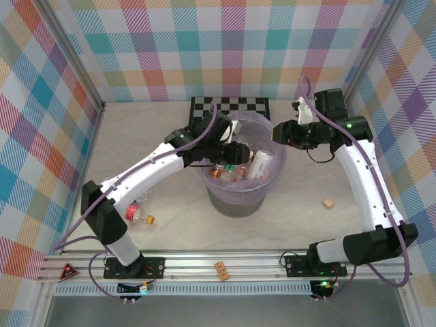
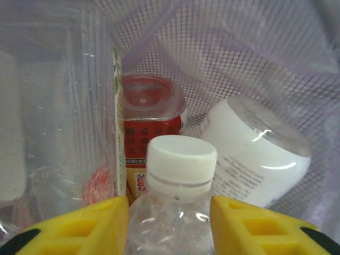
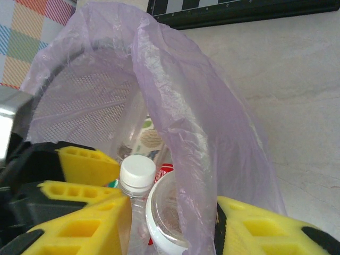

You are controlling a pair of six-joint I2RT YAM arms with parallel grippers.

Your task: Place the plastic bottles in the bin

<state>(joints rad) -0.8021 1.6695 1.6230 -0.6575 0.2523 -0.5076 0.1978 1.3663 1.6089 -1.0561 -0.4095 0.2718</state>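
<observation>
The bin [image 1: 235,204] is a round grey bucket lined with a lavender bag [image 3: 175,95], at the table's middle. My left gripper [image 1: 231,151] reaches down into it and is shut on a clear bottle [image 2: 175,223] with a white cap, its yellow fingers [image 2: 90,223] pressed on both shoulders. Beneath it lie a red-labelled bottle [image 2: 151,122], a white bottle [image 2: 255,154] and a large clear one [image 2: 58,106]. My right gripper [image 1: 278,134] sits at the bin's far right rim. Its jaws [image 3: 172,212] stand astride the bag wall. Two more bottles lie on the table beside the left arm.
A black-and-white checkerboard [image 1: 228,105] lies just behind the bin. A small tan block [image 1: 328,202] sits on the table to the right, near the right arm. Plaid walls close in the left, back and right sides.
</observation>
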